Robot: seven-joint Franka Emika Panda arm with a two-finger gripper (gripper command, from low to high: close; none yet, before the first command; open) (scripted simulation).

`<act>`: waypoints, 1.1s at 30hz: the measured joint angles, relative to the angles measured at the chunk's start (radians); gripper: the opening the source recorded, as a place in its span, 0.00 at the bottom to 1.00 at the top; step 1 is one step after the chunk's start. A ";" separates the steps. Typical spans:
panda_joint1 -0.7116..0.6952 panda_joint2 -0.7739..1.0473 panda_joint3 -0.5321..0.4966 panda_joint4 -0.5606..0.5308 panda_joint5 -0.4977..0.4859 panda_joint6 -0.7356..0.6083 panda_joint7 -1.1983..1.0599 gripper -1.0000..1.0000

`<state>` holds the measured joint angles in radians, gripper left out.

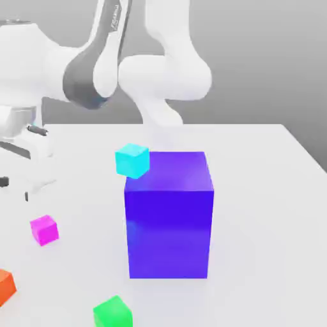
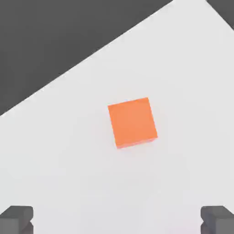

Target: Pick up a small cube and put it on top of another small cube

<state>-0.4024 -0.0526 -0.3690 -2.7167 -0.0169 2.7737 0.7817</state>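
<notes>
In the exterior view, going left to right, an orange cube [image 1: 5, 285] is sitting at the lower left edge of the white table [image 1: 268, 211], and above it, at the left edge, the white robot arm [image 1: 96, 70] is reaching down over that side. The small magenta cube [image 1: 44, 230], the one to be picked up, is resting alone on the table at lower left, well apart from everything else. A small green cube [image 1: 113, 312] is lying at the bottom, left of centre. A small cyan cube [image 1: 132, 159] is sitting on top of the left edge of the big blue-purple block [image 1: 169, 214] at centre. In the hand view, the gripper [image 2: 117, 219] is hanging with its two dark fingertips spread wide and empty, looking straight down on the orange cube [image 2: 132, 122]. The risk here is closing on that orange cube instead of the magenta one, since the hand is centring over the wrong object.
</notes>
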 joint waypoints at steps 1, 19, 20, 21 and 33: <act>-0.012 0.038 -0.008 -0.020 0.029 0.023 -0.022 0.50; -0.208 0.311 0.184 -0.021 0.316 0.212 -0.236 0.00; -0.186 0.278 0.153 -0.029 0.278 0.187 -0.207 0.00; -0.179 0.243 0.134 -0.038 0.230 0.161 -0.172 0.00; 0.085 0.194 0.256 0.185 0.048 -0.102 0.183 0.00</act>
<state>-0.3169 0.1414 -0.1126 -2.5315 0.0314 2.6716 0.9649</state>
